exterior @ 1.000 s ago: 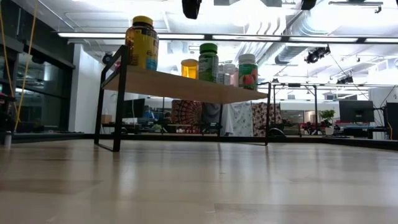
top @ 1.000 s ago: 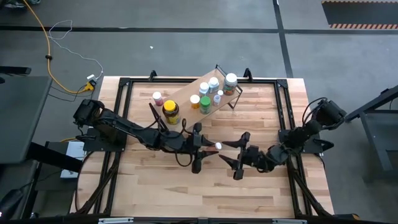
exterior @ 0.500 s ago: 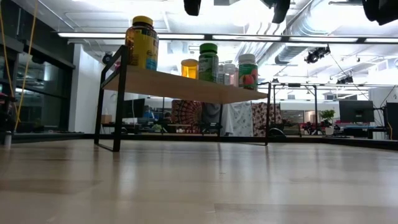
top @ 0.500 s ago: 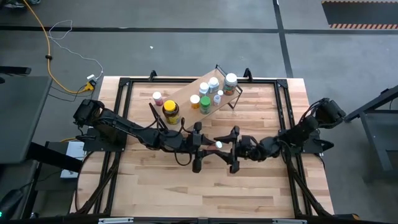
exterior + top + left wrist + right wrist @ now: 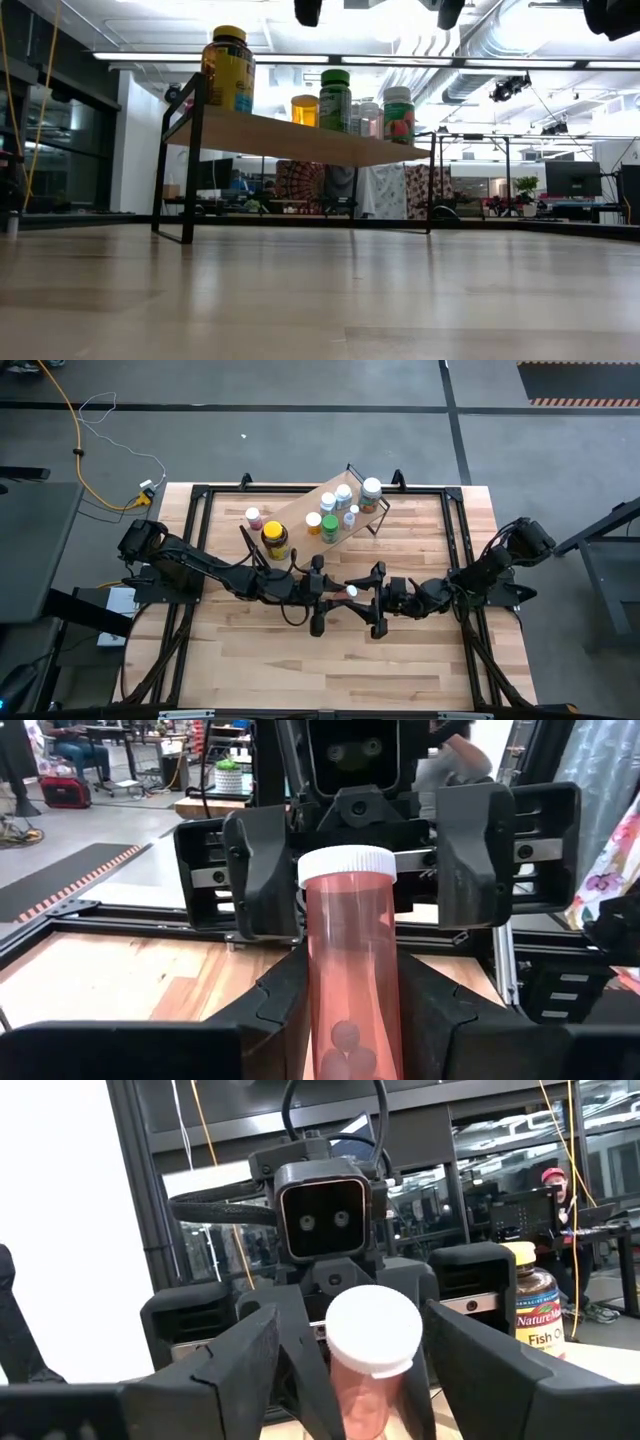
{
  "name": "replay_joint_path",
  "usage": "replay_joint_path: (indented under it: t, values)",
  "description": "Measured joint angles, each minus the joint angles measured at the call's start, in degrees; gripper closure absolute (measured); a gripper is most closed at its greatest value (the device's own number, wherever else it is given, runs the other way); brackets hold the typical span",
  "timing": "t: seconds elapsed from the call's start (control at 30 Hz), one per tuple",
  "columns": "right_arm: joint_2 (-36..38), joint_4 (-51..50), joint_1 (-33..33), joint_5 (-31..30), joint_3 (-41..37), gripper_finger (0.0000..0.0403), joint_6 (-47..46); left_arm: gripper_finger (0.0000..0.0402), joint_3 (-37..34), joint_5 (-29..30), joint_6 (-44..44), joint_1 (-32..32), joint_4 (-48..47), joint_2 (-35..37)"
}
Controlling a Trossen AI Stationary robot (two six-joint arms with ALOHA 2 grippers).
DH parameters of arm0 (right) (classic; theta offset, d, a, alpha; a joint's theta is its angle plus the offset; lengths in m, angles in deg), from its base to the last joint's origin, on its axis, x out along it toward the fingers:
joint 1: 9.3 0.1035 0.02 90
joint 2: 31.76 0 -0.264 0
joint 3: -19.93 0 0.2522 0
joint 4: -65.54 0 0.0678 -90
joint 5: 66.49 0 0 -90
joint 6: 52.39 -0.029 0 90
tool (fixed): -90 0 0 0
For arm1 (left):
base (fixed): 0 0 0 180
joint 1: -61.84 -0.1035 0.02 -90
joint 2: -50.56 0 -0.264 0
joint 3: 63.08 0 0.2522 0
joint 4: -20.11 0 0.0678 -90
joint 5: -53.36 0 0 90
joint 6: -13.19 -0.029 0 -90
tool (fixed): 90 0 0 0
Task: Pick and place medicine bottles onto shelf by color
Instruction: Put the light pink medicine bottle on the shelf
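**Pink vial between my two grippers**

My left gripper clamps a pink vial – white cap pointing at my right gripper, whose jaws stand wide around that cap. The shelf sits beyond both.

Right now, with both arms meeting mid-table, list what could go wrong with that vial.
1. Handover drop: the left tool holds the pink vial by its lower body, while the right tool stands open around its white cap. If the left lets go early, the vial may fall to the table.
2. Collision: the tools face each other very closely, so a small misalignment could knock them together.
3. The cap is round; a grip there might slip.
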Motion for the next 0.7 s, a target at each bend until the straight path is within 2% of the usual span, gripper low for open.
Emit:
replay_joint_path:
  t: [0.13,0.43,0.7]
  values:
    - [0.0,-0.1,0.0,0.0,0.0,0.0184,0.0,0.0300,0.0,0.2,0.8,0.0,0.0,0.0]
    - [0.0,-0.1,0.0,0.0,0.0,0.0268,0.0,0.0300,0.0,0.1,0.9,0.0,0.0,0.0]
    - [0.0,-0.2,0.0,0.0,0.0,0.0287,1.1,0.0300,0.0,0.1,0.9,0.0,-0.4,0.0]
